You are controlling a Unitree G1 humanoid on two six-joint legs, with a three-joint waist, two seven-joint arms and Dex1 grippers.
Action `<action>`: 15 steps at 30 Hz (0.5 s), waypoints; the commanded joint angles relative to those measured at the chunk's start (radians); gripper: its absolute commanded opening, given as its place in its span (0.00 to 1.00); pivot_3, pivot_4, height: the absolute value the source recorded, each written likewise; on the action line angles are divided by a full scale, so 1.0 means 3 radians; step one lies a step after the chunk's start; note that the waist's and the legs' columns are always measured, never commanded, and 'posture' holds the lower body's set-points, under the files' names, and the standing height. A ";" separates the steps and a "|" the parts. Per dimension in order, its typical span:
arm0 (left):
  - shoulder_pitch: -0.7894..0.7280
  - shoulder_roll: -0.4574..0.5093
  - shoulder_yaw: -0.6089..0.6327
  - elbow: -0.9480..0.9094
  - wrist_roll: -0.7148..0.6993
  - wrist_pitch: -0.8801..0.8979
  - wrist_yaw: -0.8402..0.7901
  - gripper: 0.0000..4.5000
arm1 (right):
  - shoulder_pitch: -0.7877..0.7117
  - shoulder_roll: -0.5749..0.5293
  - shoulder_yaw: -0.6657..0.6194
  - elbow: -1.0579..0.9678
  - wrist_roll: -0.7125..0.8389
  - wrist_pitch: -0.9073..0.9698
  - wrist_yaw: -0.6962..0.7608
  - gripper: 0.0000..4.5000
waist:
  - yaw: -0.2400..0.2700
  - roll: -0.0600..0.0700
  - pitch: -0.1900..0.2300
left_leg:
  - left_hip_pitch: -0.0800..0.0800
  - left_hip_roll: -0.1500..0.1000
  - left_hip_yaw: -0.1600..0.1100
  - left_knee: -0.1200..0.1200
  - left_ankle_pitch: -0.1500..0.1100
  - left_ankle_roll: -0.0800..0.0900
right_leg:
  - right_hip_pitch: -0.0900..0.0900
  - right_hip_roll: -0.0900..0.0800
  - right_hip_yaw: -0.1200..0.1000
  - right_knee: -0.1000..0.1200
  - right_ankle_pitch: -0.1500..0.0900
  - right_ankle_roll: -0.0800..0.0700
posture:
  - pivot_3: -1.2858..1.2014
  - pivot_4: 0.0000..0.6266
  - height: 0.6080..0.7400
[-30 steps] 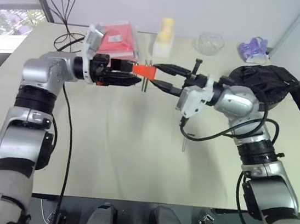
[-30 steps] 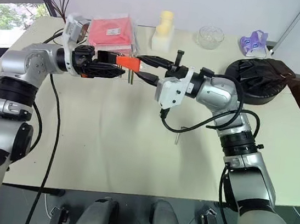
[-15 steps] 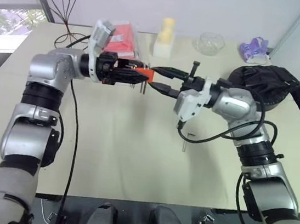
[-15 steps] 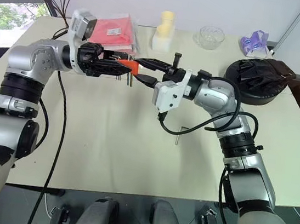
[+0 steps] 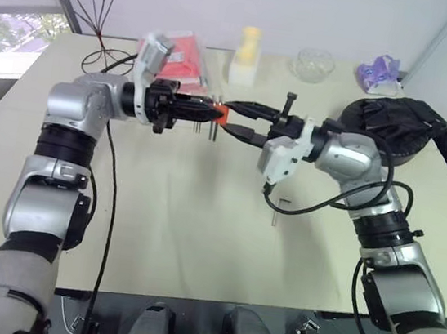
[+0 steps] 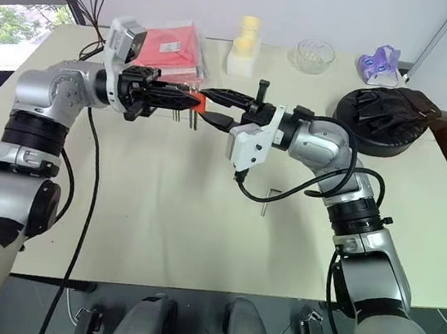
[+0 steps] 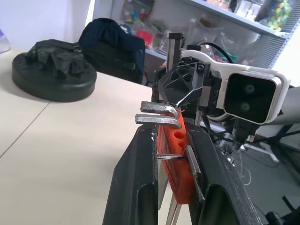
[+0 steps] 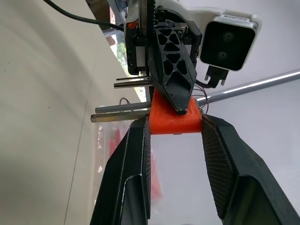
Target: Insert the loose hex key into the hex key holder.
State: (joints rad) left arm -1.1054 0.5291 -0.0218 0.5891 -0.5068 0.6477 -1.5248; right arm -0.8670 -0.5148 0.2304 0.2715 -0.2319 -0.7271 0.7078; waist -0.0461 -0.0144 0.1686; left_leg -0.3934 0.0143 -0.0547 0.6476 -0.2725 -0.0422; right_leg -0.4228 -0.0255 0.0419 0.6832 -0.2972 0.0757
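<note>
The hex key holder (image 5: 221,113), a small orange-red block with short metal keys sticking out, hangs above the table between both grippers. My right gripper (image 5: 235,119) is shut on it, a finger (image 8: 140,154) pressed on each side of the block (image 8: 174,118). From the other side my left gripper (image 5: 207,112) is shut on the same holder (image 7: 174,154), its fingers (image 7: 136,183) flanking the block and its bent keys. The loose hex key (image 5: 277,210) lies flat on the table below the right forearm, touched by neither gripper.
Along the table's far edge stand a red packet in clear plastic (image 5: 181,54), a pale yellow bottle (image 5: 245,54), a glass bowl (image 5: 314,64) and a purple object (image 5: 376,72). A black disc with dark cloth (image 5: 394,124) sits at the right. Cables (image 5: 98,56) trail at the back left.
My left gripper's fingers, wide open a second ago, have closed onto the holder. The right gripper has kept its hold in the same place.
</note>
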 commanded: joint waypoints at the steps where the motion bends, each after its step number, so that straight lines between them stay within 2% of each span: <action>1: -0.0004 0.0018 0.0039 -0.0054 0.0072 -0.0123 0.0077 0.05 | -0.0004 -0.0004 0.0018 -0.0155 0.0018 0.0028 -0.0019 0.56 | 0.0000 0.0000 0.0000 | 0.0000 0.0000 0.0000 0.0000 0.0000 0.0000 | 0.0000 0.0000 0.0000 0.0000 0.0000 0.0000 | 0.52 0.24 1.00; 5: 0.0064 0.0037 0.0113 -0.0100 0.0079 -0.0160 0.0180 0.05 | 0.0087 -0.0110 0.0028 -0.0100 -0.0147 0.0075 -0.0033 0.99 | 0.0000 0.0000 0.0000 | 0.0000 0.0000 0.0000 0.0000 0.0000 0.0000 | 0.0000 0.0000 0.0000 0.0000 0.0000 0.0000 | 0.52 0.24 1.00; 8: 0.0181 0.0067 0.0173 -0.0259 0.0041 -0.0144 0.0282 0.05 | 0.0274 -0.0298 0.0007 -0.0095 -0.0245 0.0211 0.0006 0.99 | 0.0003 0.0000 0.0000 | 0.0000 0.0000 0.0000 0.0000 0.0000 0.0000 | 0.0000 -0.0001 0.0001 0.0000 0.0000 0.0000 | 0.52 0.24 1.00; 10: 0.0290 0.0087 0.0223 -0.0426 -0.0005 -0.0118 0.0367 0.05 | 0.0462 -0.0394 -0.0065 -0.0187 -0.0123 0.0520 0.0091 0.99 | 0.0011 0.0000 0.0000 | -0.0001 0.0000 0.0000 0.0001 0.0000 0.0000 | 0.0000 -0.0002 0.0001 0.0000 0.0000 0.0000 | 0.52 0.24 1.00; 11: 0.0382 0.0102 0.0247 -0.0545 -0.0009 -0.0140 0.0426 0.05 | 0.0593 -0.0410 -0.0158 -0.0357 0.0071 0.0888 0.0161 0.99 | 0.0009 -0.0001 0.0000 | -0.0001 0.0000 -0.0001 0.0002 0.0000 0.0000 | 0.0000 -0.0002 0.0001 0.0001 0.0000 0.0000 | 0.52 0.24 1.00; 14: 0.0685 0.0130 0.0311 -0.0898 0.0002 -0.0243 0.0601 0.05 | 0.0913 -0.0356 -0.0459 -0.1131 0.0798 0.2802 0.0374 1.00 | 0.0008 0.0000 0.0001 | -0.0003 0.0003 -0.0003 0.0002 0.0000 0.0000 | 0.0000 -0.0003 0.0003 0.0001 0.0000 0.0000 | 0.52 0.24 1.00; 15: 0.0744 0.0129 0.0319 -0.0980 -0.0007 -0.0244 0.0642 0.05 | 0.0958 -0.0347 -0.0519 -0.1321 0.0950 0.3265 0.0400 1.00 | 0.0004 0.0000 0.0000 | -0.0003 0.0007 -0.0004 0.0002 0.0000 0.0000 | 0.0000 -0.0004 0.0005 0.0002 0.0000 0.0000 | 0.52 0.24 1.00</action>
State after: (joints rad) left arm -0.8887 0.5582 0.0417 0.3639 -0.4906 0.5959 -1.3547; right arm -0.5652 -0.6227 0.1439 0.0156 -0.0650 -0.0020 0.8103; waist -0.0449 -0.0144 0.1687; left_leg -0.3940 0.0167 -0.0565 0.6484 -0.2725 -0.0421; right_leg -0.4228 -0.0273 0.0439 0.6838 -0.2971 0.0757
